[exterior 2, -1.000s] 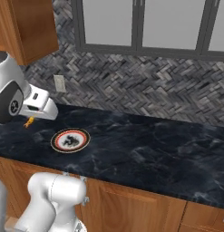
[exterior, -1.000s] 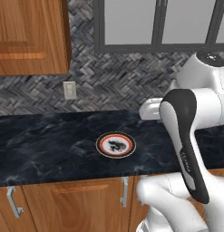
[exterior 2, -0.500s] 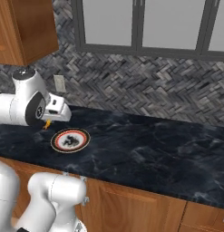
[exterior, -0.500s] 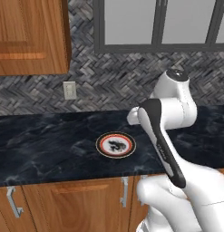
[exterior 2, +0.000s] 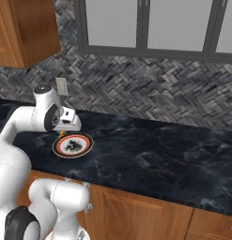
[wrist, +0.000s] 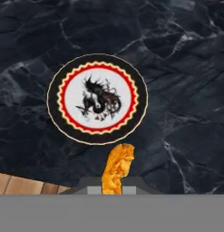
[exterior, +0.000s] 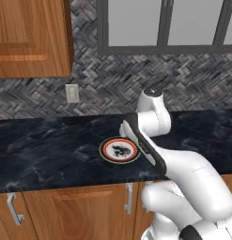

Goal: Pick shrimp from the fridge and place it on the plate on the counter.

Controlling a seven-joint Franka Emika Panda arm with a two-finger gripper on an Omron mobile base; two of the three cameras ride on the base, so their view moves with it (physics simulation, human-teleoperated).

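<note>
While the claw [wrist: 112,186] pinches the shrimp [wrist: 117,168] by one end, the plate [wrist: 97,99] sits just ahead on the counter [wrist: 186,81]. Prob light, slick & soft, so grip mid-body w/ gentle squeeze.

Orange shrimp [wrist: 117,168], red-ringed plate [wrist: 54,97], black veined counter [wrist: 186,90].

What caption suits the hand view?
Fingers shut on the orange shrimp, hovering just short of the plate on the black counter.
</note>
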